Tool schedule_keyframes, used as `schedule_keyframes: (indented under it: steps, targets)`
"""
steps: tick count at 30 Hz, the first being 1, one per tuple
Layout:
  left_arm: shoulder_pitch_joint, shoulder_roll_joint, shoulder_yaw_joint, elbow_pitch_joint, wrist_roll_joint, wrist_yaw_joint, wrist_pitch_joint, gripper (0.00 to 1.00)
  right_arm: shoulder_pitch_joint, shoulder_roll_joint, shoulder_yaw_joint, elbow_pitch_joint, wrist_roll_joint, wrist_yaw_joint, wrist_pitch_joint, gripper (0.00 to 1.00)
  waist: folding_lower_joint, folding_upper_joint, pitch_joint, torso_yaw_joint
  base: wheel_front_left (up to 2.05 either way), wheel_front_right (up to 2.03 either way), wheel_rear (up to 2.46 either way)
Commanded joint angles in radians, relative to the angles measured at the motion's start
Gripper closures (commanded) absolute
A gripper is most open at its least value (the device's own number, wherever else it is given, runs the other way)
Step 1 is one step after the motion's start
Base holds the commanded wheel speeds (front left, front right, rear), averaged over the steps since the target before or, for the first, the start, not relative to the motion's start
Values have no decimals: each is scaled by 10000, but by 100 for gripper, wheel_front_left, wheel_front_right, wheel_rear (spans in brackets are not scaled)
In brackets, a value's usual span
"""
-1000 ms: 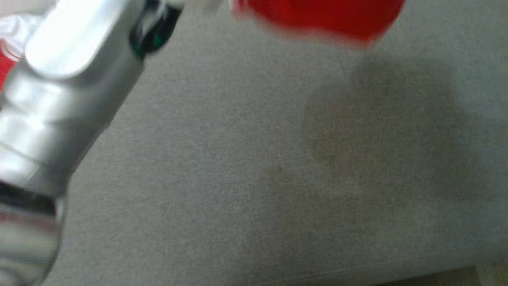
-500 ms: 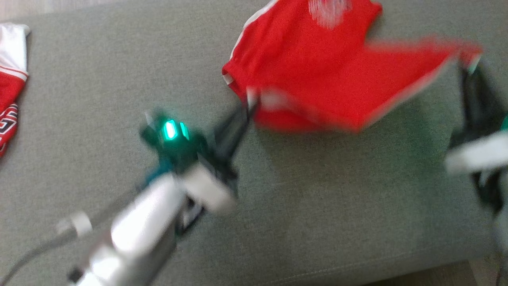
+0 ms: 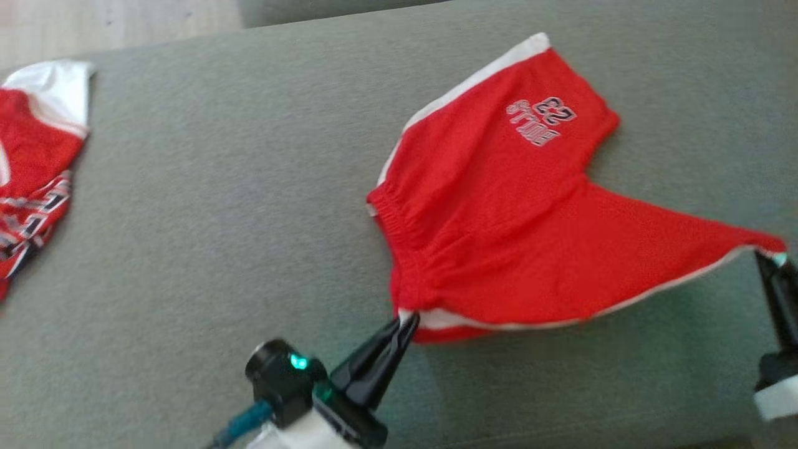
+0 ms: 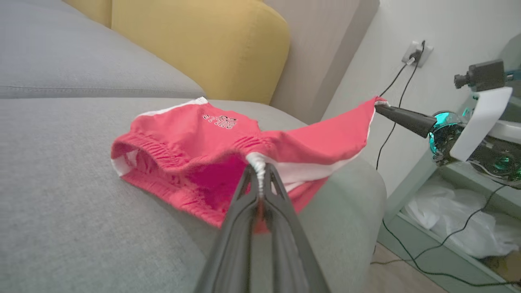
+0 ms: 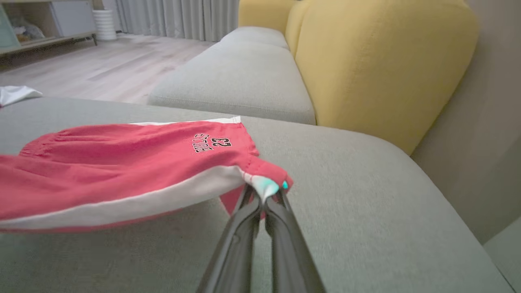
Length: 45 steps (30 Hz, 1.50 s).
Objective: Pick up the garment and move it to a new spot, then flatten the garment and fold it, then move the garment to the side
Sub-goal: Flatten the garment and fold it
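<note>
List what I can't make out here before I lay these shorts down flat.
- Head view: the second garment is cut off by the left edge; its kind is unclear.
- Head view: the right gripper has its arm cut off by the right edge.
- Left wrist view: the print on the red shorts is too small to read.
- Both wrist views: the shorts' underside is hidden by their own top layer.

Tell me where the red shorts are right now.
Head view: the red shorts lie right of centre on the grey sofa cushion, their near edge stretched between the left pincer at the waistband corner and the right pincer at a leg corner.
</note>
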Motion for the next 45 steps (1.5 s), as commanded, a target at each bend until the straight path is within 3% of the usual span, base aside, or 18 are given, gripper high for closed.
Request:
schedule_keyframes:
  steps: [1, 5, 12, 19, 27, 28, 29, 36, 43, 45]
  targets:
    - [-543, 64, 409, -340, -123, -57, -50, 100, -305, -578, -8, -361, 69, 65, 105, 100, 2, 0, 83, 202, 0, 0, 0]
    - [-1576, -190, 199, -37, -795, -57, 25, 100, -1222, -1247, 62, -188, 640, 65, 994, 100, 2, 0, 505, 670, 0, 0, 0]
    - [-3404, -1239, 69, 1716, -2157, -57, 499, 100, -4431, -2173, 1630, 1993, 1742, 65, 1824, 100, 2, 0, 1240, 1284, 0, 0, 0]
    - [-4963, -1844, -38, 2940, -2994, -57, 294, 100, -7524, -2516, 3407, 4178, 2268, 65, 1897, 100, 2, 0, 2005, 1779, 0, 0, 0]
    - [-5908, -2156, -59, 3579, -3266, -57, -6, 100, -9648, -2633, 4850, 6076, 2653, 65, 1450, 100, 2, 0, 2640, 2250, 0, 0, 0]
    - [-6056, -2210, -156, 3609, -3348, -57, -25, 65, -10042, -2538, 5103, 6464, 2783, 65, 1329, 3, 2, 0, 2778, 2297, 0, 0, 0]
    - [-6118, -2232, -182, 3637, -3372, -57, -32, 0, -10199, -2469, 5218, 6642, 2882, 65, 1267, 0, 2, 0, 2834, 2314, 0, 0, 0]
    - [-5792, -2351, 799, 3499, -2777, 25, -48, 0, -10317, -2199, 5850, 7605, 3712, 65, 719, 0, 2, 0, 2827, 2309, 0, 0, 0]
    - [-3680, -2406, 2824, 1406, 141, 1219, -49, 0, -9731, -2458, 6294, 8691, 4547, 65, 1058, 0, 2, 0, 2553, 2408, 0, 0, 0]
    - [-3311, -2419, 2999, 1044, 534, 1336, -49, 0, -9636, -2488, 6396, 8761, 4730, 65, 1231, 0, 2, 0, 2525, 2460, 0, 0, 0]
